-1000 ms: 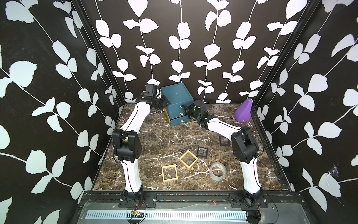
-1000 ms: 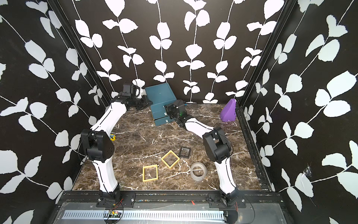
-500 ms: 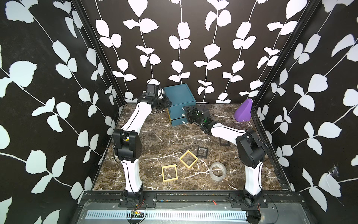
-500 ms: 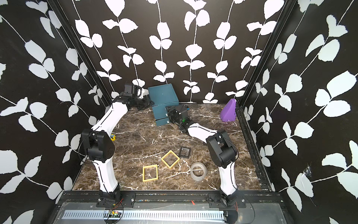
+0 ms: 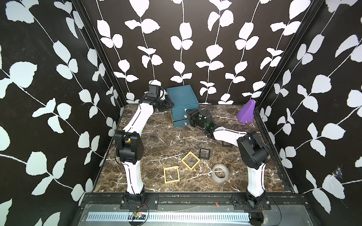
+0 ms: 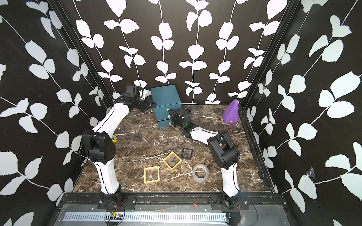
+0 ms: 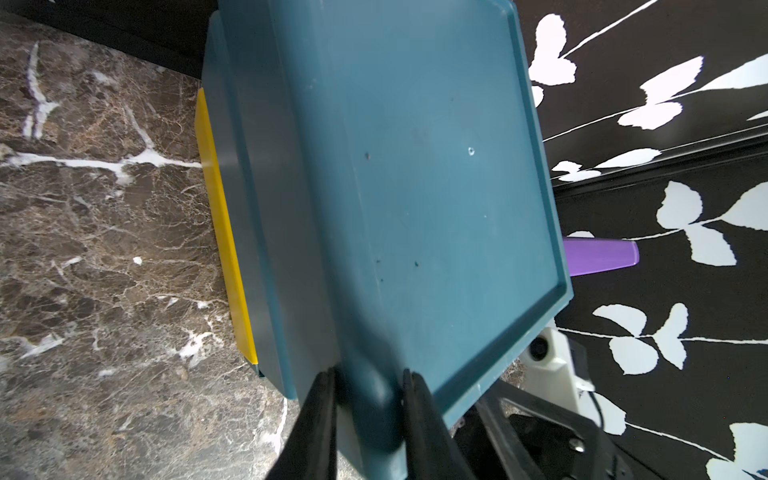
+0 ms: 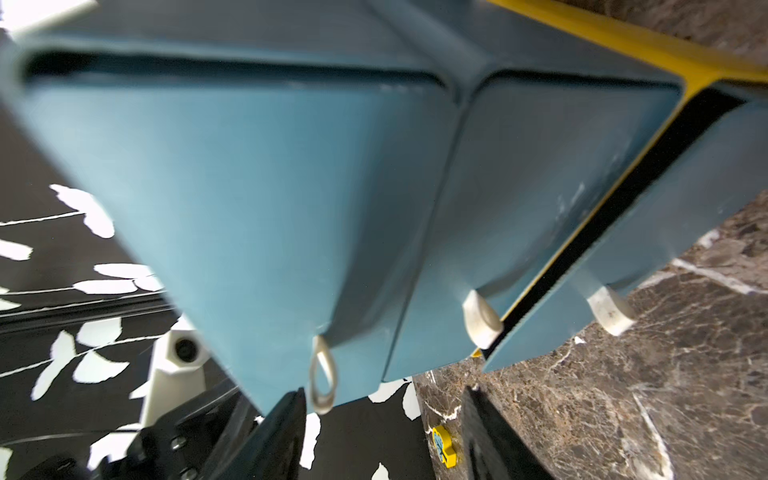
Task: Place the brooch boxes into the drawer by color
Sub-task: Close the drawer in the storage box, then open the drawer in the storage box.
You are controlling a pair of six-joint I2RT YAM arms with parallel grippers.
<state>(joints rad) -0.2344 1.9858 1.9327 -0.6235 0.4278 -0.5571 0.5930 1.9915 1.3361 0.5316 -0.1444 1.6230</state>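
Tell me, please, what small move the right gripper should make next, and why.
Probably move on down, away from the top knob: it sits just inside the open right gripper, the left gripper clamps a corner of the chest, and yellow boxes lie outside.

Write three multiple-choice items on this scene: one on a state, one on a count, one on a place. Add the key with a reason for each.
1. The left tool is:
A) open, touching nothing
B) shut on a corner of the teal chest
C) shut on nothing

2. How many yellow brooch boxes lie on the table?
A) one
B) two
C) four

3. The purple wedge stands:
A) on top of the teal chest
B) between the yellow brooch boxes
C) in the table's far right corner

Key:
1 B: the left wrist view shows its fingers on either side of the chest's rounded corner.
2 B: both top views show two yellow frames lying near the front.
3 C: both top views show it in that corner, apart from the chest.
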